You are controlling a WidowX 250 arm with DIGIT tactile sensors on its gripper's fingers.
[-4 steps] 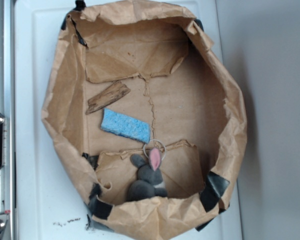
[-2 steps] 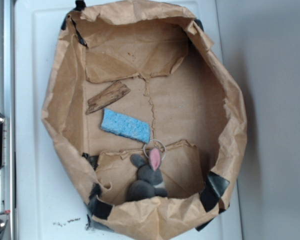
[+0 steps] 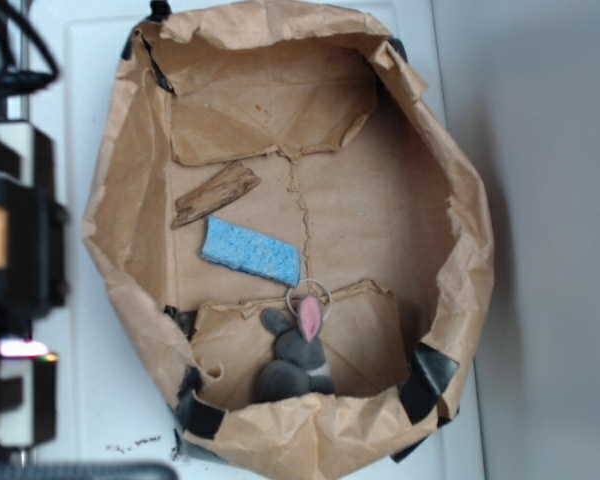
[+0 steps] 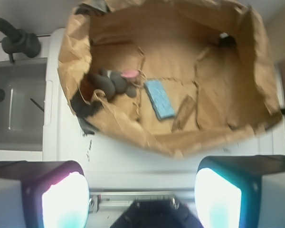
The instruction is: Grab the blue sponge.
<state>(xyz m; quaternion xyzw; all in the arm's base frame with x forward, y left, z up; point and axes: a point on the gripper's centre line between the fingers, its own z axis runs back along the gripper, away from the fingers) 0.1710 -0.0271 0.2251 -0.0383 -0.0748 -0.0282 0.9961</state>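
My jaws [image 4: 141, 190] are spread wide with nothing between them, their two pale pads filling the bottom corners of the wrist view, out over the white tabletop [image 4: 133, 161] and short of the near rim of the crumpled brown paper bag [image 4: 133, 137]. In the exterior view my arm [image 3: 15, 250] is a dark blurred mass along the left edge, outside the bag [image 3: 130, 200]. The blue sponge [image 3: 251, 251] lies flat on the bag's floor, toward its left side, untouched. In the wrist view the sponge [image 4: 159, 98] sits near the middle of the bag. The brown wood shard [image 3: 216, 194] lies just beside the sponge, close to its long edge, and shows in the wrist view too [image 4: 183, 113]. The grey plush mouse [image 3: 296, 358] with its pink ear rests past one short end of the sponge, a thin metal ring [image 3: 312, 293] at its ear.
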